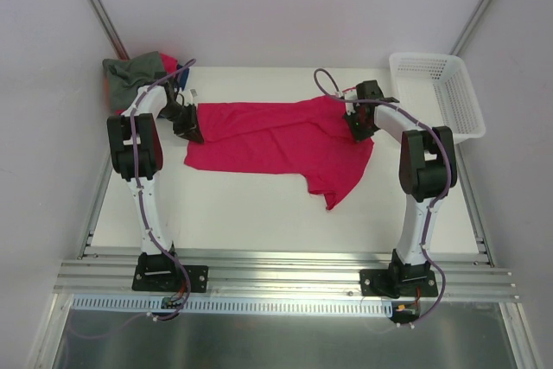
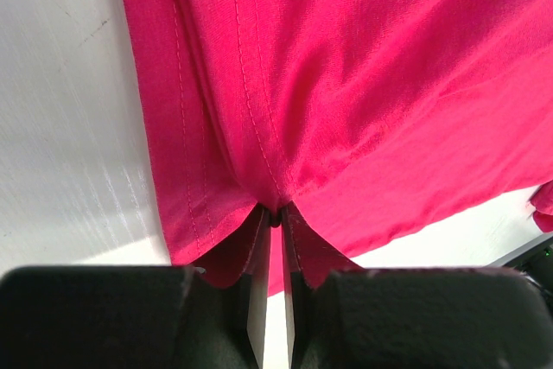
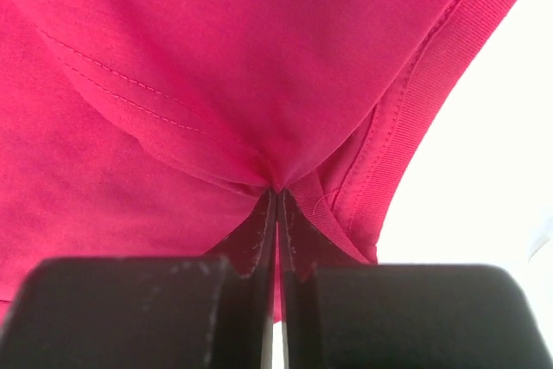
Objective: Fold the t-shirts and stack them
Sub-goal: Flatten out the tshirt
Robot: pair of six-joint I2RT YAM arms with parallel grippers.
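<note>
A crimson-red t-shirt (image 1: pixel 276 137) lies spread across the middle of the table, one sleeve trailing toward the front. At its left edge my left gripper (image 1: pixel 192 129) is closing on the hem; the stitched red cloth (image 2: pixel 346 84) bunches into the closing jaws of the left gripper (image 2: pixel 275 218). My right gripper (image 1: pixel 359 125) is shut on the shirt's right end by the neckline. In the right wrist view the ribbed collar (image 3: pixel 406 118) runs beside the pinch at the right gripper (image 3: pixel 276 192). A grey-green t-shirt (image 1: pixel 131 70) lies crumpled at the back left.
A white lattice basket (image 1: pixel 439 91) stands at the back right corner. A bit of red and blue cloth (image 1: pixel 176 68) shows beside the grey-green pile. The aluminium rail (image 1: pixel 285 270) runs along the near edge.
</note>
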